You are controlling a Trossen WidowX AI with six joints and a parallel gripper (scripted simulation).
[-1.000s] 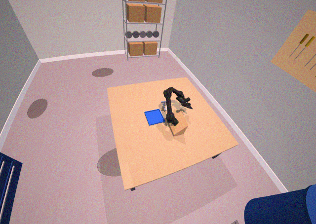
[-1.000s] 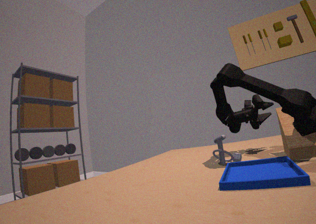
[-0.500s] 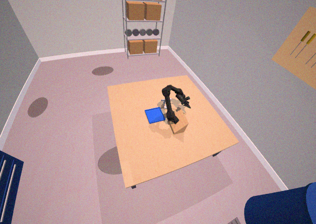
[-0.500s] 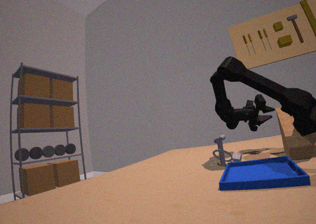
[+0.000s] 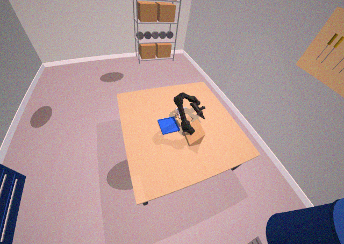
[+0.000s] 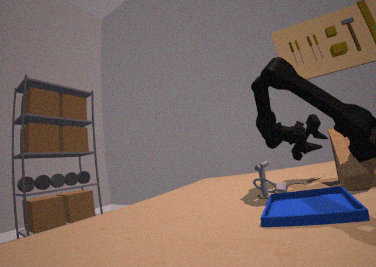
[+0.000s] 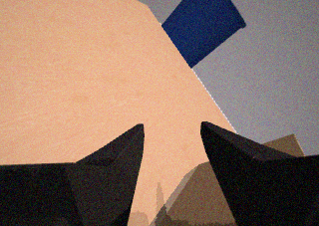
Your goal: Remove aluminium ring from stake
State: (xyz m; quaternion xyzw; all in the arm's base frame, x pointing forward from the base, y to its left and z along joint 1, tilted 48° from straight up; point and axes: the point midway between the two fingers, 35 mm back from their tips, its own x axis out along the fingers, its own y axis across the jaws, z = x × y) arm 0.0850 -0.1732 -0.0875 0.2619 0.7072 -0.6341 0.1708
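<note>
Clearly, the empty jaws (image 6: 325, 143) stood half open; reaching the small welded tab (image 6: 281, 187) squarely called for reopening them and turning back.

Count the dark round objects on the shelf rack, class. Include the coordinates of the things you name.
5 dark round objects (image 5: 155, 35) (image 6: 57, 180), side by side on one shelf of the rack (image 5: 174, 52) (image 6: 96, 167), above the lowest boxes (image 5: 147, 51) (image 6: 45, 212). Others could be hidden behind.
</note>
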